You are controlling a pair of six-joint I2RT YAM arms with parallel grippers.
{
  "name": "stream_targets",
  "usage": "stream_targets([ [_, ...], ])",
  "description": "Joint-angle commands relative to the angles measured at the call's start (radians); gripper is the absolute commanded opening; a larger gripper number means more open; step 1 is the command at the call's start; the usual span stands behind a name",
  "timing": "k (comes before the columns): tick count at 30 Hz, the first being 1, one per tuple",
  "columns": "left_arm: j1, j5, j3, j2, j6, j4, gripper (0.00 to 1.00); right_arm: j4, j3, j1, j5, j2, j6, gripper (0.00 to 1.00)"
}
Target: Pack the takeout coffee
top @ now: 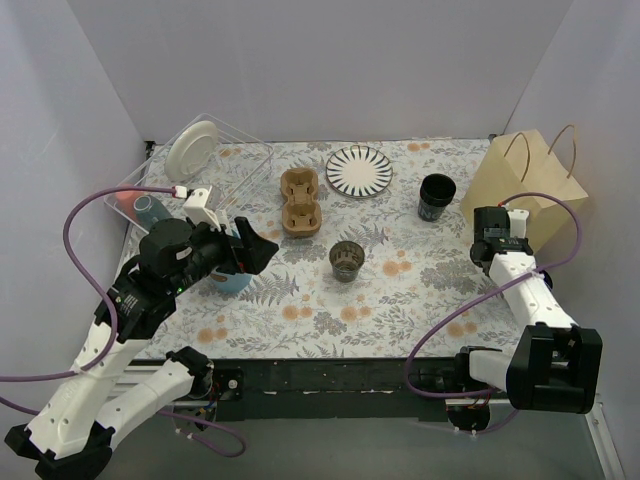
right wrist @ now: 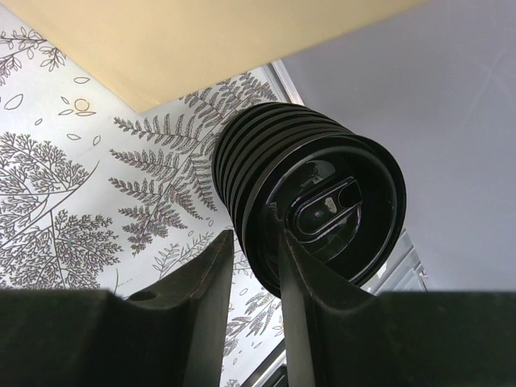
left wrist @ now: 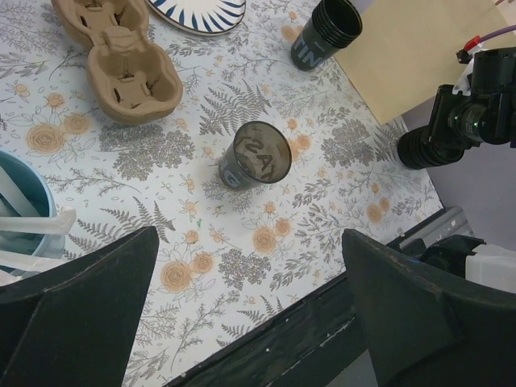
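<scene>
Brown cup (top: 346,260) stands upright, lidless, just front-right of the carrier (top: 300,202); black cup (top: 437,195) stands farther to its right. Left gripper (top: 258,250), front-left of the carrier, gapes wide and empty. Right gripper (right wrist: 256,242) is closing on the lid stack's top rim.

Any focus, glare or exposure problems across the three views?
Top external: even soft light, faint shadows, sharp throughout. Left wrist: floral-print tablecloth sharp; left gripper's black fingers are blurred dark silhouettes. Right wrist: bright sheen on the rims of the stack of black plastic lids; right gripper's fingers dark and soft.
</scene>
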State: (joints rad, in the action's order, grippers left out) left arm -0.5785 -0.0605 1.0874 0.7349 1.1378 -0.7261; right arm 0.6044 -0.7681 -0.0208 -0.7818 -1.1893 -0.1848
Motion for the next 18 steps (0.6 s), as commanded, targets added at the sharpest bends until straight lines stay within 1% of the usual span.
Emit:
stream_targets([
  [1, -0.004, -0.009, 0.040, -0.012, -0.001, -0.002, 0.98, -0.022, 0.010, -0.010, -0.004, 0.020, -0.004, 0.35],
  [5, -0.004, -0.004, 0.057, -0.003, -0.004, -0.010, 0.98, -0.023, 0.009, -0.016, 0.001, 0.010, 0.002, 0.33],
  [11, -0.004, -0.005, 0.055, 0.000, -0.003, -0.004, 0.98, -0.026, 0.007, -0.019, 0.003, 0.003, 0.007, 0.34],
  [18, -0.004, -0.005, 0.060, 0.001, -0.004, 0.001, 0.98, -0.029, 0.007, -0.024, 0.007, 0.000, 0.013, 0.28],
])
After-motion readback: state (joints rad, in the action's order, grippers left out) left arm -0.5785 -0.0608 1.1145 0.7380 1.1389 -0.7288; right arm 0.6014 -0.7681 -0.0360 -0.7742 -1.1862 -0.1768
